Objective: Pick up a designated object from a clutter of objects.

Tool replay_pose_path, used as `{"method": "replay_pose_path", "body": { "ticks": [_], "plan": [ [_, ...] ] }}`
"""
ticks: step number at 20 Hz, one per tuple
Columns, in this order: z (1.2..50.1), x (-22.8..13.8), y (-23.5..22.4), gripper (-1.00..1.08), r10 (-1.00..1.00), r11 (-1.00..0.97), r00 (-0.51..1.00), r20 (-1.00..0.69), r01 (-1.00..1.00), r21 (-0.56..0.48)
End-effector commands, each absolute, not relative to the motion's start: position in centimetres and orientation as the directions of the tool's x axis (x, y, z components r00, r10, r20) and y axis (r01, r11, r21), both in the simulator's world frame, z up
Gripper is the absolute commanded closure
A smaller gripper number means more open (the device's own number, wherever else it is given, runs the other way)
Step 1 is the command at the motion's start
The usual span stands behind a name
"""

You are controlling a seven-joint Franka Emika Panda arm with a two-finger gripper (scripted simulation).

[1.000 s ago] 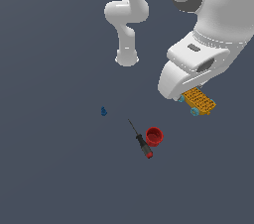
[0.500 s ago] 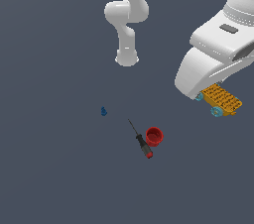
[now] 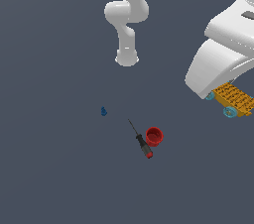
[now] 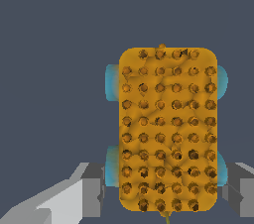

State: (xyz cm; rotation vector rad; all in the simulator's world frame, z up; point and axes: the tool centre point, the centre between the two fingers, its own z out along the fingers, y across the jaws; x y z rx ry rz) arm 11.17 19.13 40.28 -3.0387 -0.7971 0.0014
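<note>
**Orange studded block between the gripper's fingers, away from the other items**

The wrist view fills with the orange studded block (image 4: 167, 129), a flat plate covered in rows of studs, with light blue rounds showing at its corners. Its long axis runs straight out from the camera, away from the gripper (image 4: 167, 188). A grey finger (image 4: 92, 188) stands at each long side of the block's near end, right beside the wheels; the fingers appear to pinch the block there, though the actual contact is hard to make out.

The exterior view shows what the wrist view cannot: the rest of the scene. There the block (image 3: 232, 98) sits at the exterior view's right, partly hidden under the large white arm (image 3: 221, 59), which is cut off by the frame; its long axis slants down toward the right edge. The fingers are hidden in this view. Well apart, toward the centre, a red cup (image 3: 154, 136) lies just beside a red-and-black screwdriver (image 3: 141, 140). A tiny blue piece (image 3: 103, 111) sits further to the left.
</note>
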Motion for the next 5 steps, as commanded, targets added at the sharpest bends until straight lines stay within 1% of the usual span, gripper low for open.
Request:
{"method": "replay_pose_path", "body": {
  "ticks": [1, 5],
  "plan": [
    [40.54, 11.34, 19.21, 1.08, 0.491, -0.871, 0.871, 0.000, 0.491, 0.000],
    [40.61, 11.40, 19.27, 1.08, 0.491, -0.871, 0.871, 0.000, 0.491, 0.000]
  ]
}}
